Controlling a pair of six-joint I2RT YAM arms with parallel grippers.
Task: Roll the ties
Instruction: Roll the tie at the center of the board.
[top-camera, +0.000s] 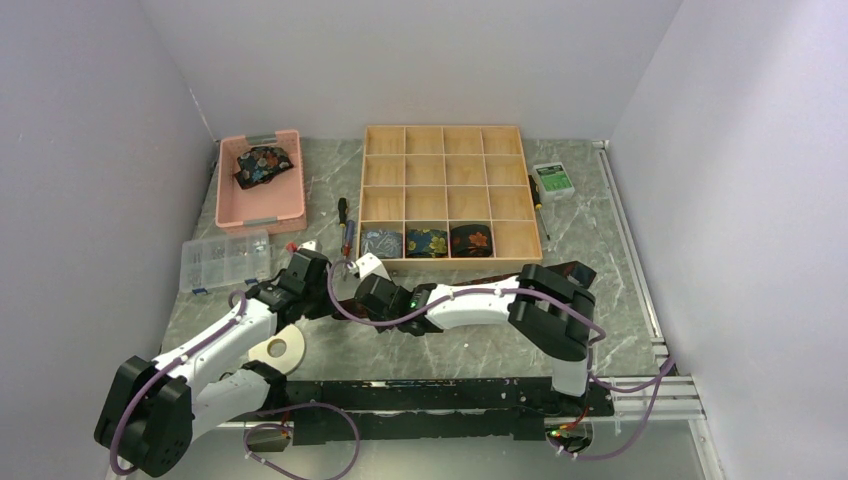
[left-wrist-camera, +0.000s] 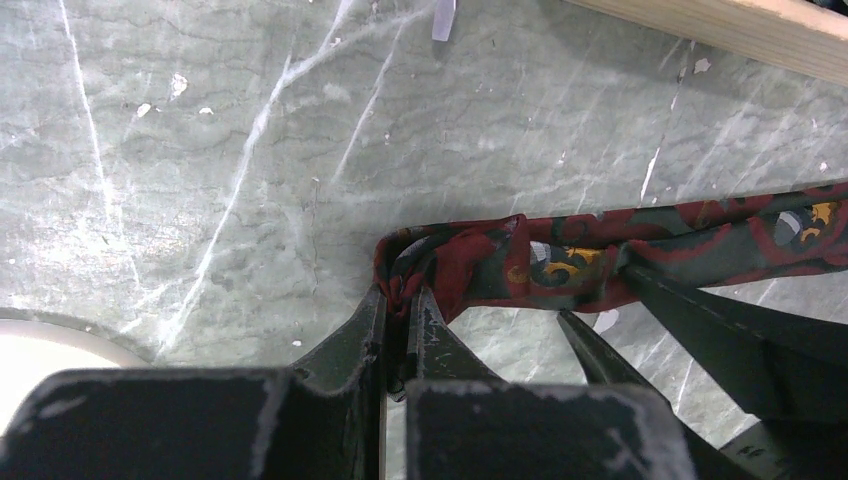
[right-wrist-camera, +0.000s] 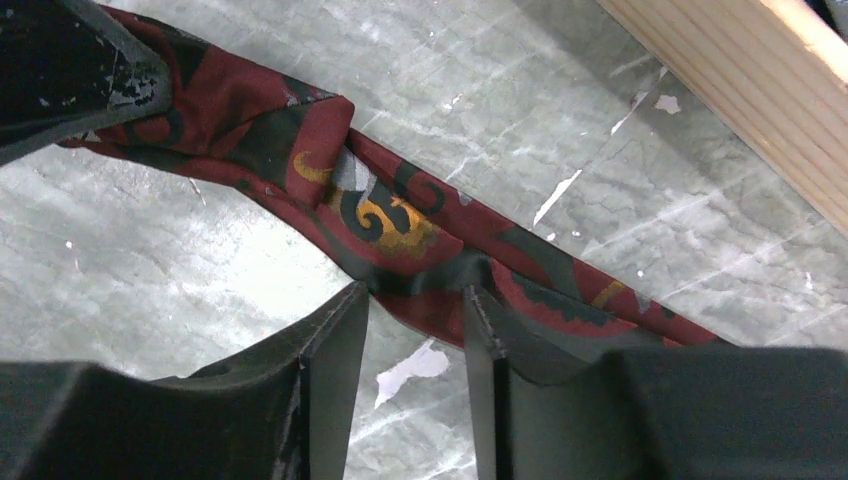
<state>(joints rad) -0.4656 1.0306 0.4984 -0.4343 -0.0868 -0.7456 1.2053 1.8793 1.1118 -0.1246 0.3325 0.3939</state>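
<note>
Seen from above, my two robot arms meet over a grey marbled surface (top-camera: 600, 260), just in front of a wooden compartment box (top-camera: 443, 128). A maroon tie (left-wrist-camera: 600, 260) with dark and orange-gold swirls lies flat on the surface, running alongside the front wall of that box.

The left gripper (left-wrist-camera: 405, 300) is clenched on the tie's folded-over end, with the fabric bunched between its tips. The right gripper (right-wrist-camera: 415, 300) sits just beside it, further along the strip. Its jaws stand apart, with the edge of the tie lying between the tips and nothing gripped.

Three rolled ties (top-camera: 428, 242) fill three neighbouring compartments in the box's nearest row. The other compartments look empty. Another tie, bundled and dark floral (top-camera: 262, 165), waits in a pink bin (top-camera: 226, 190) at the far left.

I judge this to be the very start of rolling this tie: the end is folded once and pinned, but no real coil has formed. The next move, as I see it, calls for the right gripper to take hold again close to the fold. It would then turn the fabric over on itself while the left gripper keeps the core tight. The long tail should stay straight on the surface so the roll builds evenly, not skewed.
</note>
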